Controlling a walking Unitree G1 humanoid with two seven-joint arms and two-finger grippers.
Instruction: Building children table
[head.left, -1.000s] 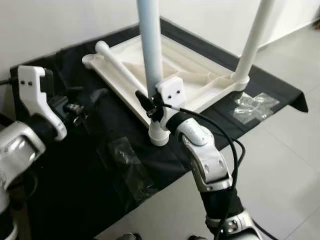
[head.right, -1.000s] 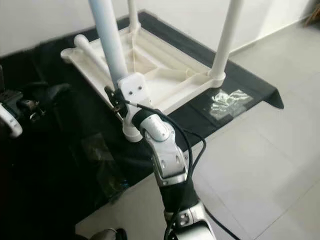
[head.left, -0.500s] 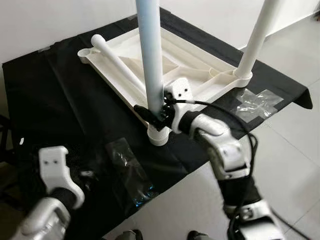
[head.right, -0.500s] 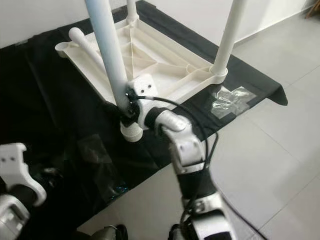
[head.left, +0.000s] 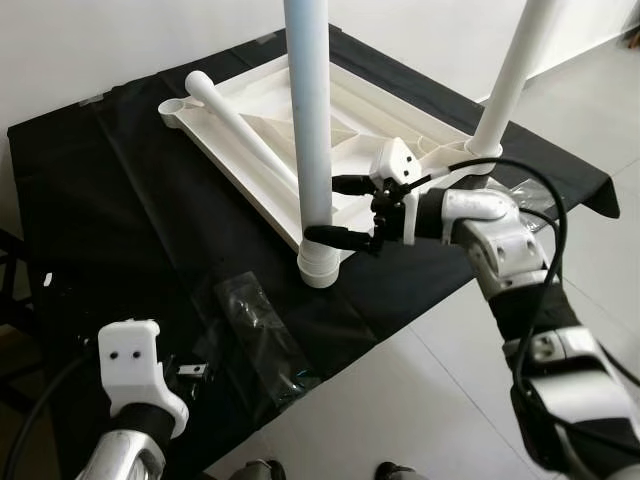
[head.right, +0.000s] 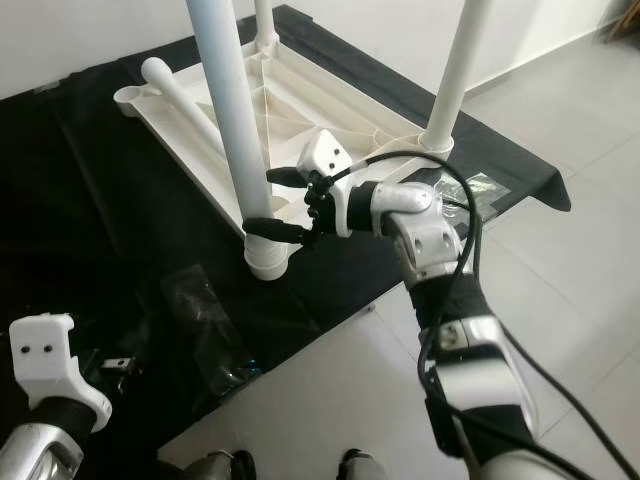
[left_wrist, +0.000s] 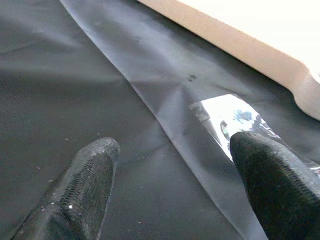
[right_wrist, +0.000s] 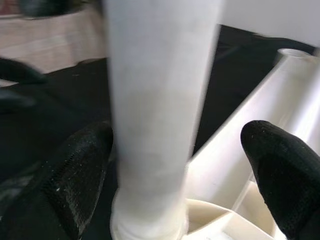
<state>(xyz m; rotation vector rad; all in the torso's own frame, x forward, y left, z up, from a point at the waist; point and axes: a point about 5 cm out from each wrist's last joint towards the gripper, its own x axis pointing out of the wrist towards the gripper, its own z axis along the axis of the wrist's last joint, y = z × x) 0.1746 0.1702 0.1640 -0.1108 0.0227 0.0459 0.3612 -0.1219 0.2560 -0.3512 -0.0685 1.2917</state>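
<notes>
Black cloth covers the table; the upright white leg (head.left: 310, 120) stands in its corner socket, between the spread fingers of the right gripper (head.left: 338, 210), which is nearer

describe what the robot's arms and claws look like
Both arms are silver metal with black joint sections. The right arm has loose black cables looping alongside it. Each wrist carries a white block with two small dark holes, as on the left arm. The right claw and left claw each have two long black fingers with textured, rounded tips.
</notes>
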